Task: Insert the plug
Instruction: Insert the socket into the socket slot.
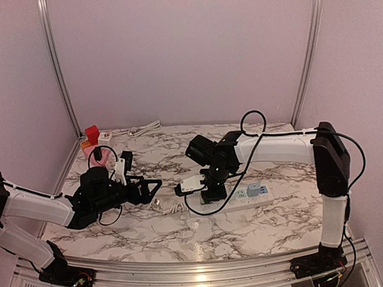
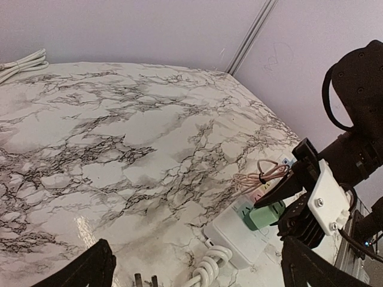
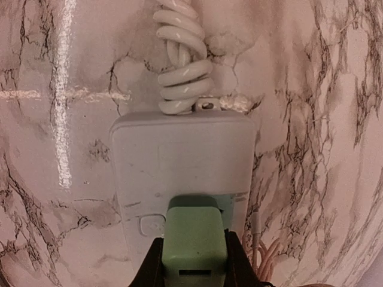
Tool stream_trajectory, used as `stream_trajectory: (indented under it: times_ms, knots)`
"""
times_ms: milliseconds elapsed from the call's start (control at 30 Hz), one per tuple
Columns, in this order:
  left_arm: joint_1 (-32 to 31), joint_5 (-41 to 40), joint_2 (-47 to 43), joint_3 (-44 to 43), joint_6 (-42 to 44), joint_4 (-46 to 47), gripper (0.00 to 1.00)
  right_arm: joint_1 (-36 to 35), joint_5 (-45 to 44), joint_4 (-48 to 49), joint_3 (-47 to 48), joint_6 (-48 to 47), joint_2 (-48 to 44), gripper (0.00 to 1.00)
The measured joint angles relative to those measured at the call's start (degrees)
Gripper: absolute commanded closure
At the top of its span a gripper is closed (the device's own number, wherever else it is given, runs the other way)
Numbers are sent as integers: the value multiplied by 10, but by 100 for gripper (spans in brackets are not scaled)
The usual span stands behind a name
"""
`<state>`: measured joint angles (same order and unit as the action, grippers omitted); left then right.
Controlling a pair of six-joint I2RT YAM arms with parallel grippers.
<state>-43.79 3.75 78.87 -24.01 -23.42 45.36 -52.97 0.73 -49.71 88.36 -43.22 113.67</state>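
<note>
My R tool [image 3: 194, 266] is clamped on the green plug [image 3: 194, 239], which sits against the strip [image 3: 179, 155] at its cord end, right of centre on the tabletop [image 1: 274, 223]. My L tool [image 1: 156, 190] hangs spread wide left of centre, holding nothing.

Robot lab test booth.
Plain pale walls [image 1: 186, 53], aluminium corner posts [image 1: 57, 67], marble-patterned tabletop [image 1: 268, 230], two robot arms [image 1: 276, 148] bolted to a metal rail [image 1: 186, 274].
</note>
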Motion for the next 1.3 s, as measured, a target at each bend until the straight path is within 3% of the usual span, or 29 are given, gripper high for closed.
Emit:
stream_trajectory:
  times_ms: [567, 1300]
  knots:
    - [13, -13, -9, 14, -21, 11, 1, 30, 47, -5, 4, 3, 16, 100]
    - [17, -13, 0, 14, -32, 24, 1, 37, 57, -69, 76, 4, 55, 98]
